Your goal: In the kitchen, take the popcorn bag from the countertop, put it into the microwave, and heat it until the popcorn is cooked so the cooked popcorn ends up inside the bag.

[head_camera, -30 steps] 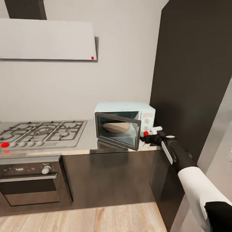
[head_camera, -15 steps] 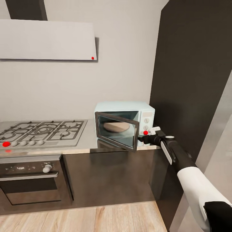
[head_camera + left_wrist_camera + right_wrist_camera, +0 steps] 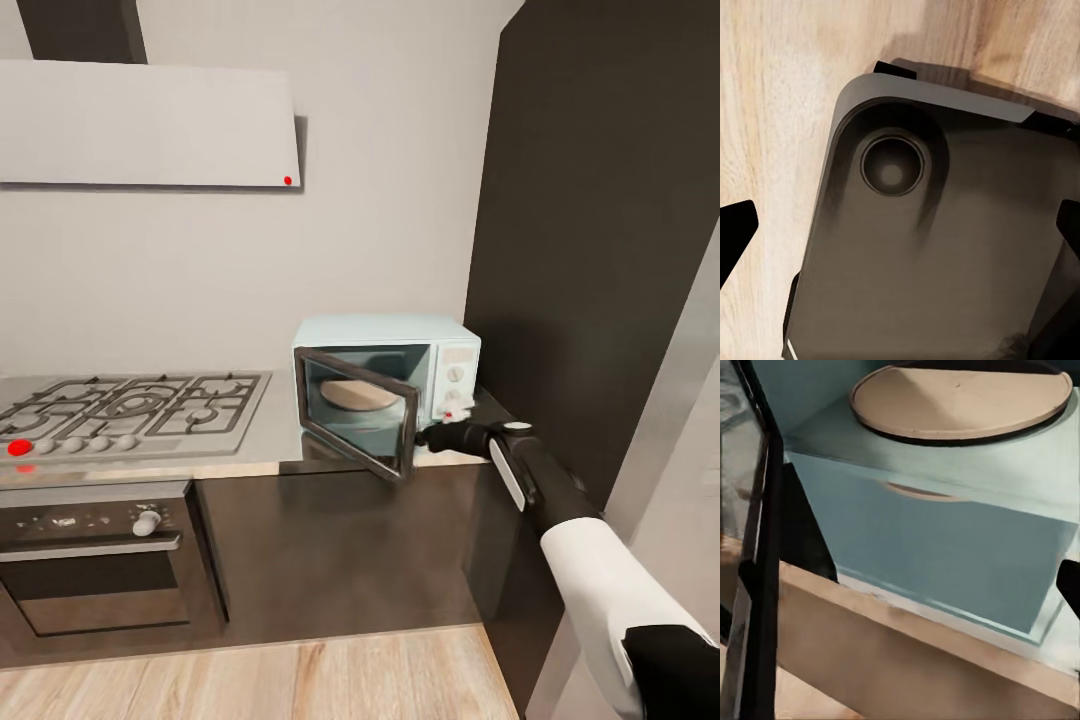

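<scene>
Boxy mint-blue microwave [image 3: 388,385] on glossy grey countertop [image 3: 262,452], dark-glass door [image 3: 358,420] ajar, round tan turntable [image 3: 960,397] inside, right gripper [image 3: 428,437] at door's 3 o'clock edge, grip unclear, steel gas hob [image 3: 125,410] at 9 o'clock.

No legible text, brand, number or sign appears on any surface: the microwave [image 3: 385,385] knob panel [image 3: 457,383], the oven [image 3: 95,560] control strip and the hob [image 3: 125,412] front carry only marks too small and blurred to read.
</scene>
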### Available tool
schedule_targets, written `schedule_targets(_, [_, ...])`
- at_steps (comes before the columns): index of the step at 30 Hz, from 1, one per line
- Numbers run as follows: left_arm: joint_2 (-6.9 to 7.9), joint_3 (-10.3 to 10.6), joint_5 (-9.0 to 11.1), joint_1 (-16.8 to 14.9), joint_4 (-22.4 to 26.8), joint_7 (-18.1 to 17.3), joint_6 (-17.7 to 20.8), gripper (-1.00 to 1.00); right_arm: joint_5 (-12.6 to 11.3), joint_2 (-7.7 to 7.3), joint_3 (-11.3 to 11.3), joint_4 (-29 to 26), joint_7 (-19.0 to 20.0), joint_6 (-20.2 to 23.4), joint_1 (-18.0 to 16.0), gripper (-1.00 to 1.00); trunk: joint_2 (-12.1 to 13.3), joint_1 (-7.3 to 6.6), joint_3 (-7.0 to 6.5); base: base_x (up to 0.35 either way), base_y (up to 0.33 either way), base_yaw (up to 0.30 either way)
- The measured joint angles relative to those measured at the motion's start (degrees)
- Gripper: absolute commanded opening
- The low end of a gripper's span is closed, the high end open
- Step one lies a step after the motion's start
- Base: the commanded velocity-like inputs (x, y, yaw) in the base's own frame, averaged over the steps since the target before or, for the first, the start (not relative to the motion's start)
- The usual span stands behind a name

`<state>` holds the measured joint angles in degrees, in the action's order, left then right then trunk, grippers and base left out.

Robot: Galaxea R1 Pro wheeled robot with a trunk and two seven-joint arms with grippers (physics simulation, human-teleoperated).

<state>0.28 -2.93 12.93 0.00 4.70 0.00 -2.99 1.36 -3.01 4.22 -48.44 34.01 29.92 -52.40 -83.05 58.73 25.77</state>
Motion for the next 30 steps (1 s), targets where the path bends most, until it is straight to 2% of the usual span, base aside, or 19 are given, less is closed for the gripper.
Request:
schedule_targets(5, [0.00, 0.0, 0.0, 0.0, 0.0, 0.0, 0.0, 1.00, 0.9, 3.47, 0.8, -0.1, 1.0, 0.1, 1.7, 1.00, 0.0, 0.00, 0.00, 0.000, 0.000, 0.000])
schedule_targets(8, [0.00, 0.0, 0.0, 0.0, 0.0, 0.0, 0.0, 1.00, 1.2, 4.34, 1.6, -0.1, 0.9, 0.3, 2.3, 1.00, 0.0, 0.00, 0.00, 0.000, 0.000, 0.000])
schedule_targets(17, [0.00, 0.0, 0.0, 0.0, 0.0, 0.0, -0.1, 1.00, 1.4, 4.11, 1.7, -0.2, 1.1, 1.5, 2.5, 1.00, 0.0, 0.00, 0.00, -0.011, 0.011, 0.000])
schedule_targets(30, [0.00, 0.0, -0.1, 0.0, 0.0, -0.1, -0.1, 1.00, 0.9, 4.52, 1.7, -0.5, 1.1, 1.6, 2.5, 1.00, 0.0, 0.01, 0.00, -0.158, 0.155, 0.000])
